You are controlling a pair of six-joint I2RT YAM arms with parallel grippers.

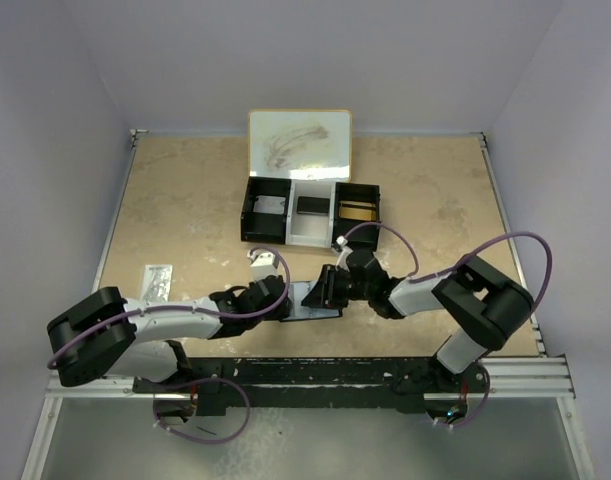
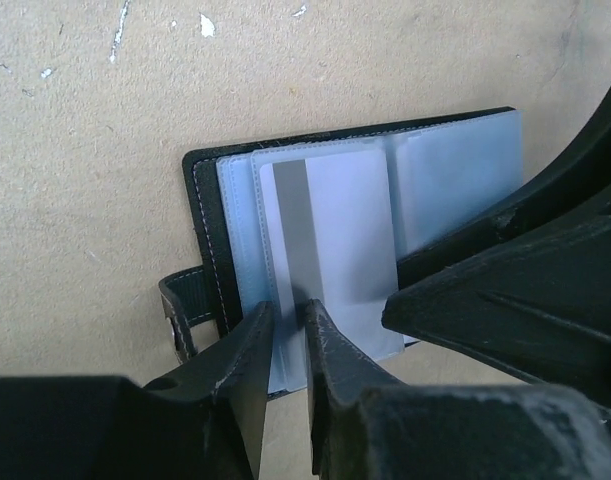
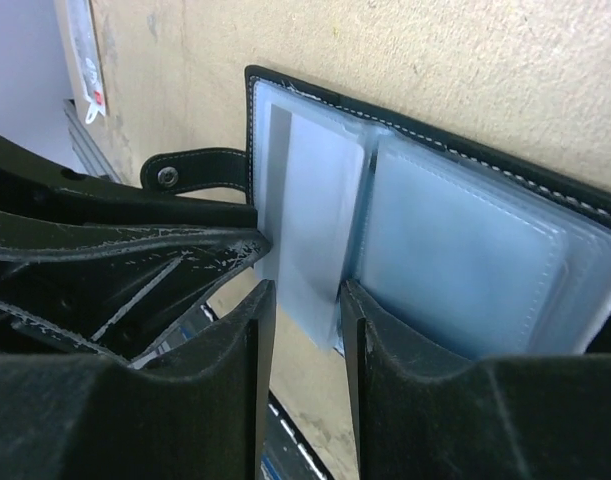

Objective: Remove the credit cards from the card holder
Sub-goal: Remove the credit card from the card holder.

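Black and narrow, my left fingers [image 2: 288, 312] stand only a slit apart at the near edge of the open card holder [image 2: 207, 195]. Their tips are over the grey stripe of a pale card [image 2: 340, 230] that sits in a clear sleeve [image 2: 247, 230], and they clamp nothing that I can see. My right fingers [image 3: 305, 295] stand wider, part-open. The loose edge of a sleeve leaf by the fold lies in their gap, and I cannot tell whether either pad touches it. The holder lies flat and spread on the table [image 2: 85, 150], between my two wrists, near my side of it.

As I judge it, closing the left fingers here may nip plastic and card together. A pull would then drag the whole holder, which looks light and barely pinned. The two sets of fingers are very close, so a small sideways move could knock one against the other. If the right fingers lift the leaf instead of pressing it, the holder may fold shut over the card. The snap tab [image 2: 180, 310] juts out beside my left fingers and could snag. The tray [image 1: 310, 210] stands close behind the holder but poses no hazard.
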